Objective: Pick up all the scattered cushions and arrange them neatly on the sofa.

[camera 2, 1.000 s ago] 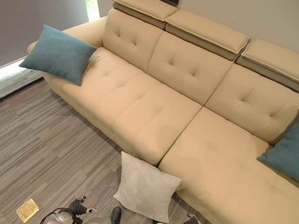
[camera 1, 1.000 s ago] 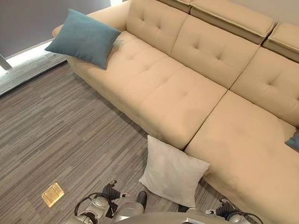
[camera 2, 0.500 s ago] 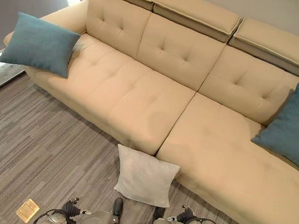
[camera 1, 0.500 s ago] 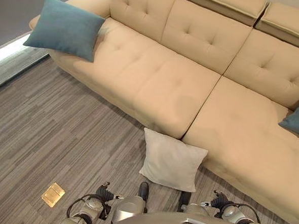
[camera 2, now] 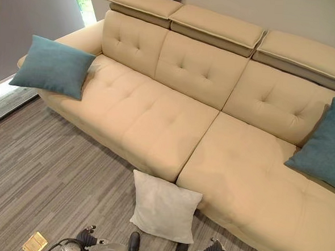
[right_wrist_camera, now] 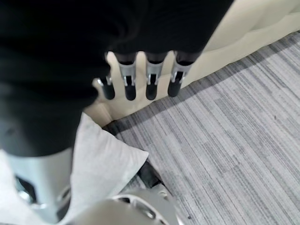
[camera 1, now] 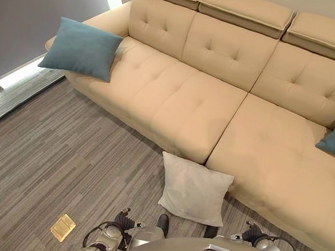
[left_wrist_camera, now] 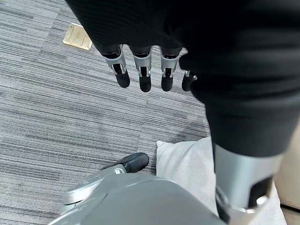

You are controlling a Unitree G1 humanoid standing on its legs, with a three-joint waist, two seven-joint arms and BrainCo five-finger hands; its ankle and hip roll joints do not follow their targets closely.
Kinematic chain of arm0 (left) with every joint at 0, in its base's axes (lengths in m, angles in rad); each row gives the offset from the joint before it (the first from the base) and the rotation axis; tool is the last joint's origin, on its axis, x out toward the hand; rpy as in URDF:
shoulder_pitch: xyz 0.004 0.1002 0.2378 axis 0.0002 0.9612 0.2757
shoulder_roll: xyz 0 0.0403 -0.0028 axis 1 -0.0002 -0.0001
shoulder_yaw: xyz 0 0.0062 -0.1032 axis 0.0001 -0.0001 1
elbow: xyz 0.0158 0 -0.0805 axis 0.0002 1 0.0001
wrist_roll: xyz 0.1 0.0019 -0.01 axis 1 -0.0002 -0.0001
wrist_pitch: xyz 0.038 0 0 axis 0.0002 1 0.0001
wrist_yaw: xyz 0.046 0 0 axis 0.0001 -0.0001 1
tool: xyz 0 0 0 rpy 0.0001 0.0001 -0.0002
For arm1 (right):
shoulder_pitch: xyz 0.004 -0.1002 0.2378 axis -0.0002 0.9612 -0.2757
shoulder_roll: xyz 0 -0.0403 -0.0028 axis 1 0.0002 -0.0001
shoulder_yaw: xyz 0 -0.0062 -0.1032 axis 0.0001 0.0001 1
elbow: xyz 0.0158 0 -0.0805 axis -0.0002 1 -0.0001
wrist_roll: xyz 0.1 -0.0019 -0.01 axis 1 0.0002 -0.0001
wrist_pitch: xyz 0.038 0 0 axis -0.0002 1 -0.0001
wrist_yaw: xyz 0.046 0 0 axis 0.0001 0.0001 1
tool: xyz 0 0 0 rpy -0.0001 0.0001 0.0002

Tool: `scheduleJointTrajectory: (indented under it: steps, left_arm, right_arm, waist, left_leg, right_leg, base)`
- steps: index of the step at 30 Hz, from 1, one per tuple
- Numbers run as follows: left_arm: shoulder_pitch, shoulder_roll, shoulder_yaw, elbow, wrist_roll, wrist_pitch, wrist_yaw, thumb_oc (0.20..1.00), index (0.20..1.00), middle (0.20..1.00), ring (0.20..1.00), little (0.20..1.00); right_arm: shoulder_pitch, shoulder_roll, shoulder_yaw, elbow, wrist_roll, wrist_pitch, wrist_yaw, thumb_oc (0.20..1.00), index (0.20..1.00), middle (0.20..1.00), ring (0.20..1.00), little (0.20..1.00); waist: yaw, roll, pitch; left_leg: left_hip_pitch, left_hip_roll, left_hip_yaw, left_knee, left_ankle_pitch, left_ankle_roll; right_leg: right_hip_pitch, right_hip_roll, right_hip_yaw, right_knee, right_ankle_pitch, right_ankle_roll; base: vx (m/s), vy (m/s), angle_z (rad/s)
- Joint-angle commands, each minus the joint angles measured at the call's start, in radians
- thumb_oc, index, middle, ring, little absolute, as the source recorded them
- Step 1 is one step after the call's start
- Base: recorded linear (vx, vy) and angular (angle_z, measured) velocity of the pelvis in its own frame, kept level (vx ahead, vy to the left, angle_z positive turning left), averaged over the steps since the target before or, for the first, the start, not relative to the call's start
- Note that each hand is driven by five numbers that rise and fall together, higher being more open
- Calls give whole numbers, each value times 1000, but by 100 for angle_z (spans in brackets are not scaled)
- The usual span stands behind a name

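Note:
A white cushion lies on the grey floor, leaning against the front of the beige sofa near the seam between its two seats. One teal cushion rests on the sofa's left armrest. Another teal cushion leans against the backrest at the right end. My left hand hangs above the floor with straight fingers and holds nothing; the white cushion shows below it. My right hand hangs open too, near the sofa's base, with the white cushion close by.
A small tan floor plate sits in the carpet at the lower left. A bright window strip runs along the floor left of the sofa. Open carpet stretches left of the white cushion.
The whole picture has shifted, so the camera has moved. The cushions and the sofa stay where they were.

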Motion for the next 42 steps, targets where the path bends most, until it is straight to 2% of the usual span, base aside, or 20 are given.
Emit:
scheduleJointTrajectory:
  steps: [1, 7, 10, 12, 17, 29, 36, 38, 42]
  left_arm:
    - [-64, -14, 4, 54, 21, -10, 8, 1000, 1000, 1000, 1000, 1000]
    - [-73, -7, 3, 56, 24, -8, 7, 1000, 1000, 1000, 1000, 1000]
    - [-92, 15, 6, 44, 2, -11, 14, 1000, 1000, 1000, 1000, 1000]
    - [-92, 16, 5, 46, 4, -16, 16, 1000, 1000, 1000, 1000, 1000]
    - [-78, 1, 8, 50, 4, -15, 6, 1000, 1000, 1000, 1000, 1000]
    - [-69, -22, -5, 55, 9, -12, -2, 1000, 1000, 1000, 1000, 1000]
    - [-68, -24, -5, 55, 13, -11, -3, 1000, 1000, 1000, 1000, 1000]
    - [-75, -18, -1, 56, 8, -8, 2, 1000, 1000, 1000, 1000, 1000]
    - [-87, -4, 0, 49, 1, -9, 4, 1000, 1000, 1000, 1000, 1000]
  right_arm:
    - [-54, -6, 28, 27, -8, -4, -8, 1000, 1000, 1000, 1000, 1000]
    - [-62, -5, 36, 25, -25, 5, -12, 1000, 1000, 1000, 1000, 1000]
    - [-83, 2, 47, 18, -25, 7, -3, 1000, 1000, 1000, 1000, 1000]
    - [-79, 1, 47, 23, -18, 4, -4, 1000, 1000, 1000, 1000, 1000]
    - [-66, -2, 39, 27, -5, 3, -7, 1000, 1000, 1000, 1000, 1000]
    - [-52, -10, 34, 33, -6, -3, -13, 1000, 1000, 1000, 1000, 1000]
    - [-46, -6, 33, 38, -15, 1, -8, 1000, 1000, 1000, 1000, 1000]
    - [-53, -4, 36, 37, -21, 8, -12, 1000, 1000, 1000, 1000, 1000]
    - [-64, 0, 43, 31, -21, 11, -9, 1000, 1000, 1000, 1000, 1000]
  waist:
    - [18, -28, 40]
    - [31, -42, 60]
    - [26, -39, 81]
    - [33, -46, 61]
    - [38, -40, 37]
    - [18, -20, 41]
    - [19, -25, 33]
    - [25, -33, 38]
    - [30, -38, 59]
  left_leg:
    - [13, -27, -93, 5, -102, -20]
    - [-4, -37, -100, 6, -100, -3]
    - [-52, -30, -96, 31, -88, 11]
    - [-63, -39, -91, 25, -80, 2]
    - [-43, -31, -89, 5, -80, -15]
    - [-1, -27, -114, 5, -94, -26]
    - [13, -34, -112, 5, -104, -19]
    - [4, -38, -109, 5, -104, -12]
    - [-20, -42, -110, 5, -91, 3]
  right_leg:
    - [16, -17, 26, 11, -44, 71]
    - [-20, -23, 42, 22, -15, 81]
    - [-107, -11, 86, 160, -49, 80]
    - [-62, -9, 63, 91, -55, 65]
    - [-22, 0, 49, 13, -46, 64]
    - [30, -1, 33, 11, -77, 60]
    - [40, -5, 38, 11, -74, 63]
    - [23, -12, 41, 11, -55, 70]
    - [-28, -13, 62, 69, -55, 71]
  base:
    - [0, 0, 0]
    - [-40, 39, -6]
    - [-120, 27, -17]
    - [-15, -23, -10]
    - [63, -37, 9]
    - [24, -1, 7]
    - [21, 44, -1]
    - [-42, 66, -2]
    - [-82, 32, -7]
